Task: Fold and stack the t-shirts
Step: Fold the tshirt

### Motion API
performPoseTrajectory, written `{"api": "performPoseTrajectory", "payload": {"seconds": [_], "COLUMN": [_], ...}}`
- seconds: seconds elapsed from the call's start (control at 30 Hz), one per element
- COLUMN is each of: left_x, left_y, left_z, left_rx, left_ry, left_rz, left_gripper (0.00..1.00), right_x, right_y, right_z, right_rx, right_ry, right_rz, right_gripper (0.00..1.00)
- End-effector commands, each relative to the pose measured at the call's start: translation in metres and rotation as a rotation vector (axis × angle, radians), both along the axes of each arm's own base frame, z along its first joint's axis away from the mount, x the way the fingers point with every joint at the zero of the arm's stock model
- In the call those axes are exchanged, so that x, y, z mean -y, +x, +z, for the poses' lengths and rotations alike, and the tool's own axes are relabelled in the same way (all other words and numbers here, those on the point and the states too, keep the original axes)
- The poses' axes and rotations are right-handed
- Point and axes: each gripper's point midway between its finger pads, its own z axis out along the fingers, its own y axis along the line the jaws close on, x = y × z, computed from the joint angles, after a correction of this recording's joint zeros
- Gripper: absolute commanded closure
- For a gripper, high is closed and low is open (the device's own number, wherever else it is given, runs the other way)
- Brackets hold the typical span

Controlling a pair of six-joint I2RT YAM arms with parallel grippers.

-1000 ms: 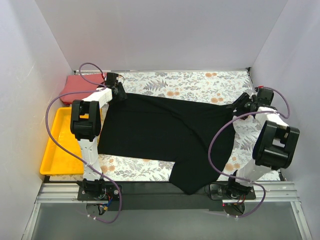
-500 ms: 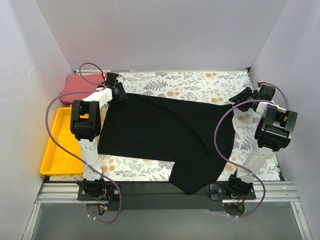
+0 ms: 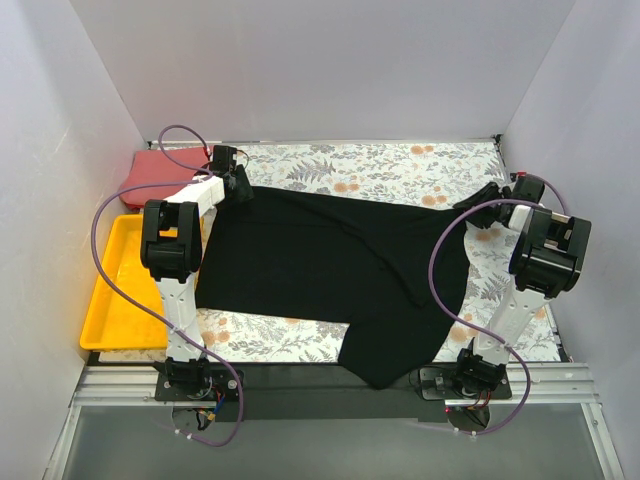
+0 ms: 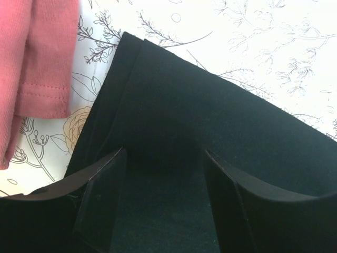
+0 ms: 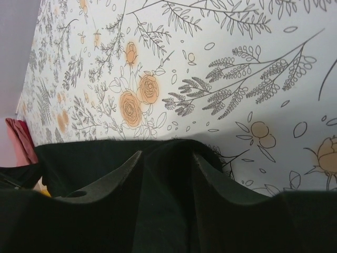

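Black t-shirt [image 3: 330, 265] spread on the floral cloth [image 3: 380, 170] of the tabletop, with the coral-red t-shirt [image 3: 160, 165] at far left. Left gripper [image 4: 163, 158]: jaws wide, astride the black shirt's far-left corner. Right gripper [image 5: 166, 155]: jaws flank a raised fold at its far-right corner; whether they clamp it cannot be told. A second earlier the right arm was higher; the left arm is unchanged.

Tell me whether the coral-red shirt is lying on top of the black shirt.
No, the coral-red shirt lies beside the black shirt, floral cloth showing between them.
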Motion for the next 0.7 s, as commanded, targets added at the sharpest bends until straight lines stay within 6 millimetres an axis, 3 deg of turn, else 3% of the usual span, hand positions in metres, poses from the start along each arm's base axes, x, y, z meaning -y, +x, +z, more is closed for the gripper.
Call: {"api": "performPoseTrajectory", "payload": {"seconds": [0.0, 0.2, 0.67], "left_x": [-0.024, -0.023, -0.024], "left_y": [-0.037, -0.035, -0.039], "left_z": [-0.037, -0.036, -0.043], "left_rx": [-0.16, -0.156, -0.173], "left_ry": [0.059, 0.054, 0.062], "left_rz": [0.032, 0.031, 0.033], "left_gripper": [0.41, 0.41, 0.41], "right_x": [0.004, -0.001, 0.006], "right_y": [0.001, 0.001, 0.021], "right_z": [0.025, 0.029, 0.005], "right_rx": [0.064, 0.069, 0.035], "right_ry": [-0.02, 0.008, 0.039], "right_rz": [-0.018, -0.004, -0.017], "right_gripper": [0.53, 0.53, 0.55]}}
